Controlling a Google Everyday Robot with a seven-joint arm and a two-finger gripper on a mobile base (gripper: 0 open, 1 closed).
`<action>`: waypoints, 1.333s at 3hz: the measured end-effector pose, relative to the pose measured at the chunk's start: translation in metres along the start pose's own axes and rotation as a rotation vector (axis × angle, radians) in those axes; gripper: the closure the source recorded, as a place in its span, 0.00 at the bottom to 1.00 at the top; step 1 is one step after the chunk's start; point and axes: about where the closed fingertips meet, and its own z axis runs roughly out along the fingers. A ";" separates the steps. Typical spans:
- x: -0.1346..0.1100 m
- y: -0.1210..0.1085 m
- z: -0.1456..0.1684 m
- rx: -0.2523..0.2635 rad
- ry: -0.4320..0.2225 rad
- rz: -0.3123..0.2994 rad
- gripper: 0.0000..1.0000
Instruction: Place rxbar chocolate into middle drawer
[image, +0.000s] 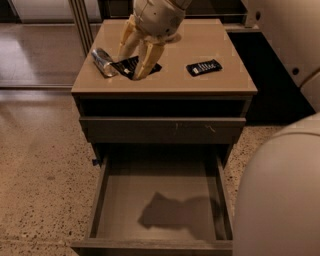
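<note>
The rxbar chocolate (128, 64), a flat black bar, lies on the left part of the cabinet top. My gripper (130, 68) reaches down from above onto it, open, with one pale finger (126, 42) on the bar's left and the other (146, 59) on its right. The fingertips are at the level of the top, and part of the bar is hidden by them. The middle drawer (125, 200) is pulled wide open at the bottom of the cabinet, with a plain bare floor and my arm's shadow on it.
A similar dark bar with white markings (204, 67) lies on the right of the top. A crushed silver can (102, 62) lies just left of the gripper. A closed drawer front with pale scratches (162, 130) sits above the open drawer. My arm's large body (280, 195) fills the lower right.
</note>
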 end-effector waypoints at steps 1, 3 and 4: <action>-0.014 0.037 0.008 -0.002 -0.007 0.016 1.00; 0.026 0.101 0.084 0.039 0.047 0.152 1.00; 0.031 0.120 0.107 0.001 0.044 0.175 1.00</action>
